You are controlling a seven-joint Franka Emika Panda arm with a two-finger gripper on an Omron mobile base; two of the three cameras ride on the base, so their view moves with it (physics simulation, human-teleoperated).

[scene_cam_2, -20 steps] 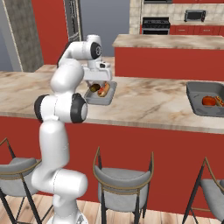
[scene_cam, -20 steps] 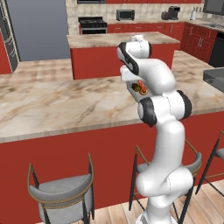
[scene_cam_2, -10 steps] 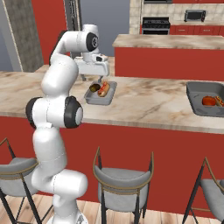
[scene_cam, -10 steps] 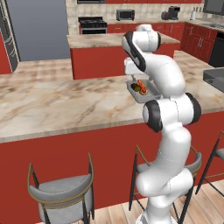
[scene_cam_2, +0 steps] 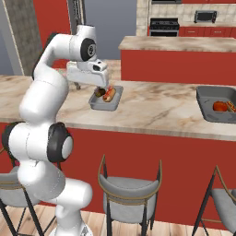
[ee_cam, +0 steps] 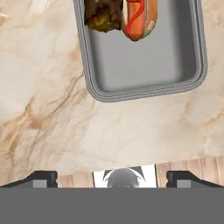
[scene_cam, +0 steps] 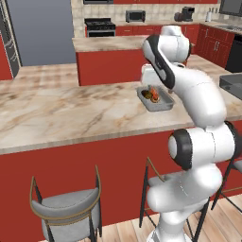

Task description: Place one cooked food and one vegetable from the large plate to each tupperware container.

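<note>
Hanging above the worktop, the gripper had its two fingers spread wide apart, and nothing was between them. Ahead of it, close to the front edge of the worktop, sat the paler tub. It also showed from the hand camera as a grey tub with a hot dog in it and a dark green lumpy vegetable just beside the hot dog. Both foods were at the end of the tub farthest from the worktop's front edge.

Far along the worktop, near its right end, was the dark deep tub. It had something red and orange inside, but that was too small to name.

The big white plate could not be made out in these pictures.

My guess was that the paler tub had its two foods now, so this part of the job looked done. The arm seemed to be between steps, with an empty hand. Next, it would need to check if the dark tub had both a cooked food and a vegetable.
</note>
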